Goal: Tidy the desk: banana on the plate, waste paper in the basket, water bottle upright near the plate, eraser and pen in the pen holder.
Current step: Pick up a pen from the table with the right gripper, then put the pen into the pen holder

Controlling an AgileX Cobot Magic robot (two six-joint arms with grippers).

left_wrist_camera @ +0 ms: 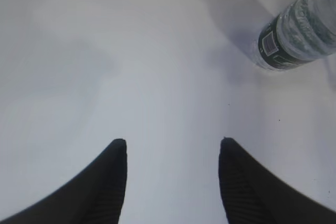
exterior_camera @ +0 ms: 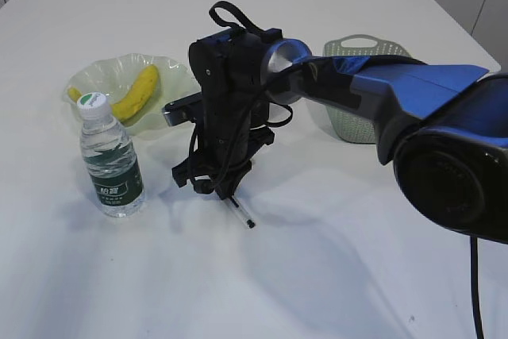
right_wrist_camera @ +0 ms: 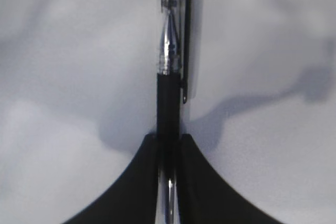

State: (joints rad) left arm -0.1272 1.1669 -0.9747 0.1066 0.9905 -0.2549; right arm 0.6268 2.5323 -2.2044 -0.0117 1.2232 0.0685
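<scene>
Exterior view: right gripper (exterior_camera: 225, 188) is down at the desk (exterior_camera: 333, 275) centre with the pen (exterior_camera: 242, 213) poking out toward 5 o'clock, grip itself masked by the wrist; banana (exterior_camera: 136, 93) lies in the plate (exterior_camera: 171, 69) at 10 o'clock, water bottle (exterior_camera: 111, 160) upright just beside the plate at 9 o'clock, basket (exterior_camera: 349, 47) at 2 o'clock behind the arm. Right wrist view settles it: both fingers pinched tight on the pen (right_wrist_camera: 169, 93) barrel, capped end pointing to 12 o'clock. Left wrist view alone shows the left gripper (left_wrist_camera: 173, 148), fingers parted about halfway with nothing between them over bare desk, bottle (left_wrist_camera: 296, 30) at 2 o'clock.
</scene>
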